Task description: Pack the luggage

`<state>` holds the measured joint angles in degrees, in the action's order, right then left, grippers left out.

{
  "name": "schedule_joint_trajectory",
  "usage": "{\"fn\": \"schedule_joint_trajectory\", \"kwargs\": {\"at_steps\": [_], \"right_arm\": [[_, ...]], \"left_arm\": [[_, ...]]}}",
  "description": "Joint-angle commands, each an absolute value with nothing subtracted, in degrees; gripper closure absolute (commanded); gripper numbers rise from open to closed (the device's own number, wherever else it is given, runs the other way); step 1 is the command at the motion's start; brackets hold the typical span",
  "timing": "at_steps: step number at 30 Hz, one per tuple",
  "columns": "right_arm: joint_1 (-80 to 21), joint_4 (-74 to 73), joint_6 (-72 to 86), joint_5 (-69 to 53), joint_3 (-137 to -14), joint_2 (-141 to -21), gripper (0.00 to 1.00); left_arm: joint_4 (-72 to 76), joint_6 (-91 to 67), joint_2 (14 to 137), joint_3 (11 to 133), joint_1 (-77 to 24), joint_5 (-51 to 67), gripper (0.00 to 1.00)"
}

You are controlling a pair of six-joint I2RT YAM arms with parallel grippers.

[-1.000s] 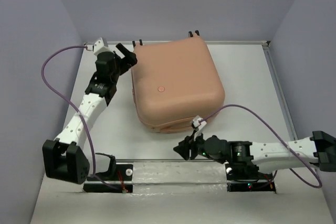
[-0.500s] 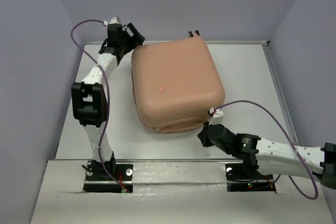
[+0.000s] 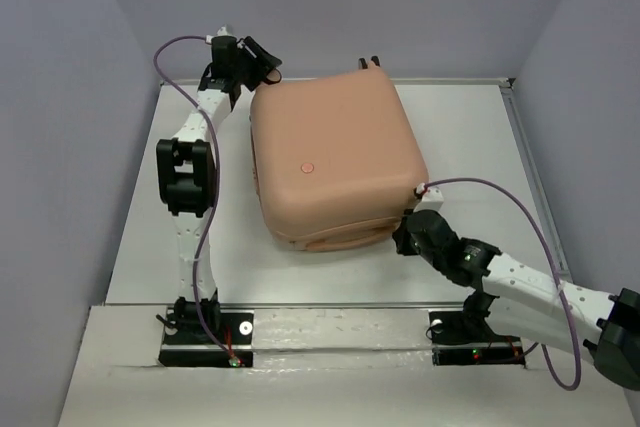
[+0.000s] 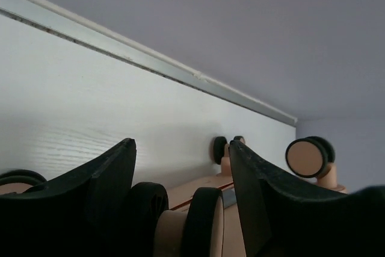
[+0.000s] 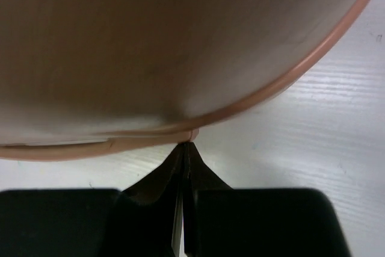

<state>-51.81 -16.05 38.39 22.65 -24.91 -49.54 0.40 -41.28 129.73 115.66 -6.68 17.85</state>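
The luggage [image 3: 335, 162] is a peach-pink hard-shell suitcase lying closed on the white table. My left gripper [image 3: 262, 59] is at its far left corner. In the left wrist view the left gripper [image 4: 180, 148] is open, and a pink-and-black caster wheel [image 4: 204, 221] sits between its fingers. Two more wheels [image 4: 308, 156] show further along that edge. My right gripper [image 3: 403, 237] is at the near right corner. In the right wrist view the right gripper [image 5: 184, 147] is shut, with its tips touching the rim seam of the shell [image 5: 168, 46].
The white table [image 3: 470, 147] has a raised metal rail [image 4: 150, 64] along its back edge and grey walls on three sides. Purple cables loop from both arms. The arm bases stand on a strip at the near edge.
My left arm has stretched out and brought its gripper to the suitcase's far left corner. My right gripper has moved right and forward, from the near edge to the near right corner.
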Motion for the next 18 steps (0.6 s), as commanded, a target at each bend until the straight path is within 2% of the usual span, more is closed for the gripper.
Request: {"fn": "schedule_joint_trajectory", "kwargs": {"at_steps": [1,2,4,12,17,18], "right_arm": [[-41.87,-6.10,31.04,11.73,-28.30,-54.30,0.93],[-40.27,-4.32,30.33,9.95,-28.47,-55.10,0.93],[-37.45,-1.68,28.83,6.78,-29.52,-57.03,0.93],[-25.68,9.21,22.15,-7.09,-43.14,-72.40,0.93],[-19.87,10.73,20.39,-15.45,-62.99,-91.29,0.93],[-19.86,10.46,20.74,-16.95,-65.63,-93.32,0.86]], "left_arm": [[14.92,-45.52,127.36,112.79,-6.68,24.52,0.55],[16.59,-45.96,126.57,111.28,-6.51,24.52,0.80],[18.10,-45.97,124.47,106.72,-5.45,22.33,0.94],[24.17,-46.41,103.47,79.92,-0.70,16.97,0.94],[25.31,-47.81,86.71,60.15,-0.53,13.19,0.94],[25.14,-47.73,84.31,55.24,-0.61,12.40,0.94]]}}
